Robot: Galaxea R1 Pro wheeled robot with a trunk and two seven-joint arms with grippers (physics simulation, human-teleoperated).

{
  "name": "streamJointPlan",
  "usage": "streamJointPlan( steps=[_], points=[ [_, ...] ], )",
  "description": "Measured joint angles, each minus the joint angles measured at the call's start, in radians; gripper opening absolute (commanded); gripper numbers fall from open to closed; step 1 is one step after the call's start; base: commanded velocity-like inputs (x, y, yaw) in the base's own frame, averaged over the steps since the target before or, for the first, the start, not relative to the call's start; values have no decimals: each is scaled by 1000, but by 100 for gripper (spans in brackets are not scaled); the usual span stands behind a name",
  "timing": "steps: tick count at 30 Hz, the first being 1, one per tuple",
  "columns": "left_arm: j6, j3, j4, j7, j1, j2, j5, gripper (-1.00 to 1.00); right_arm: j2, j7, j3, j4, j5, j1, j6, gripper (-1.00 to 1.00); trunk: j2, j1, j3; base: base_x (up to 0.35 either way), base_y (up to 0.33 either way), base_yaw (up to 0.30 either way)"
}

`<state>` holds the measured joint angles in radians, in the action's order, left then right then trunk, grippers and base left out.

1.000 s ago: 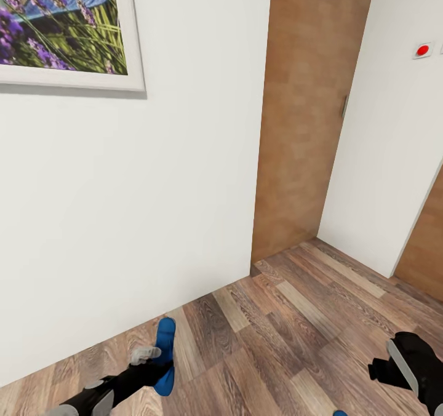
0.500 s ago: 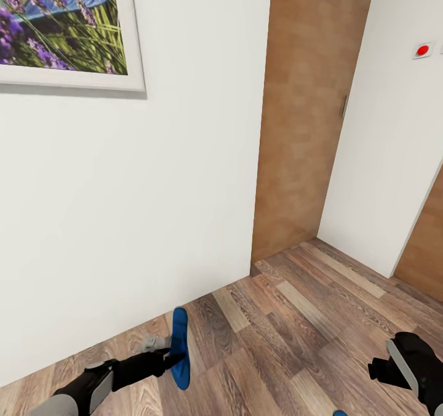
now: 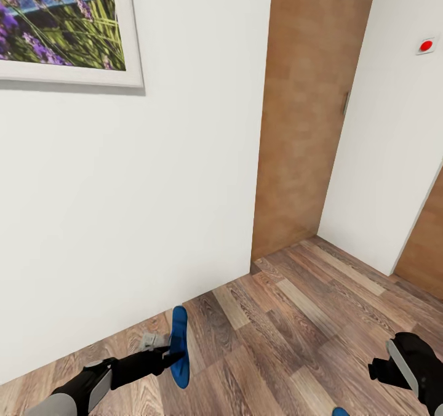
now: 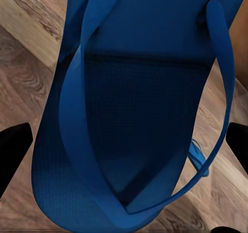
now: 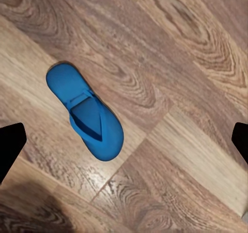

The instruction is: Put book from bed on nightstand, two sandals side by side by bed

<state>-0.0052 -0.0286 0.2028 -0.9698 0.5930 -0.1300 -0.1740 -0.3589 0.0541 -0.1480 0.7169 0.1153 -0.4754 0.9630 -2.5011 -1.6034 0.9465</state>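
Over the wood floor (image 3: 295, 330), the left gripper (image 3: 165, 357) apparently clamps 1 blue sandal (image 3: 179, 346).

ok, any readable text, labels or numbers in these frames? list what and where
None readable.
Wall plate with red dot: a plain mark, no lettering legible.
Lavender picture: no caption or signature visible.
Sandal held by the left gripper, sandal on the floor: no brand mark visible.

L arm (image 3: 92, 384) was black w/ a pale grey band; its gripper (image 3: 161, 356) had light grey trim. R arm (image 3: 411, 367) was black, bulky, w/ a grey-white panel. Wrist views showed black fingertips (image 4: 13, 150).
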Motion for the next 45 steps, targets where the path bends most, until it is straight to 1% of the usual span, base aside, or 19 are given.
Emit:
streamJointPlan(
  steps=[8,14,17,18,19,20,22,25,26,27,28,29,30,33,37,45],
  points=[
    [1,0,0,0,0,0,0,-100,0,-1,0,0,0,0,0,100,-2,-4,31,0,0,0],
    [1,-1,0,0,0,0,0,-100,0,-13,0,0,9,0,1,100,-3,-6,54,0,0,0],
    [1,-1,0,0,0,1,0,-100,0,-75,2,0,17,0,1,100,-4,-8,66,0,0,0],
    [1,-1,0,0,0,1,0,-100,0,-112,2,0,15,0,1,100,-4,-8,70,0,0,0],
    [1,-1,0,0,0,1,0,-100,0,-131,2,0,12,0,1,100,-4,-9,74,0,0,0],
    [1,-1,0,0,0,1,0,-100,0,-172,2,0,9,0,1,100,-5,-9,77,0,0,0],
    [1,-1,0,0,0,1,0,-100,0,-195,2,-1,4,0,0,100,-5,-10,85,0,0,0],
    [1,-1,0,0,0,1,0,-100,0,-207,6,-1,1,0,-1,100,-6,-11,97,0,0,0],
    [1,-2,0,1,0,1,0,-100,0,-209,11,-1,-1,0,-1,100,-6,-12,101,0,0,0],
    [1,-2,0,1,0,1,0,-100,0,-212,27,-1,-9,0,-3,100,-6,-12,105,0,0,0],
    [1,-1,0,1,0,1,0,-100,0,-214,54,-1,-20,0,-8,100,-7,-13,108,0,0,0],
    [1,-1,0,1,0,1,0,-100,0,-215,71,-2,-26,0,-11,100,-7,-13,112,0,0,0],
    [1,-1,0,1,0,1,0,-100,0,-216,103,-2,-34,0,-18,100,-7,-13,116,0,0,0],
    [1,-1,0,1,0,0,0,-100,0,-217,151,-3,-44,0,-33,100,-8,-15,128,0,0,0],
    [1,-2,0,1,0,0,0,-100,0,-217,169,-4,-48,0,-43,100,-9,-17,143,0,0,0],
    [1,-3,0,1,0,0,0,-100,1,-217,173,-4,-49,0,-46,100,-11,-20,174,0,0,0]
  ],
)
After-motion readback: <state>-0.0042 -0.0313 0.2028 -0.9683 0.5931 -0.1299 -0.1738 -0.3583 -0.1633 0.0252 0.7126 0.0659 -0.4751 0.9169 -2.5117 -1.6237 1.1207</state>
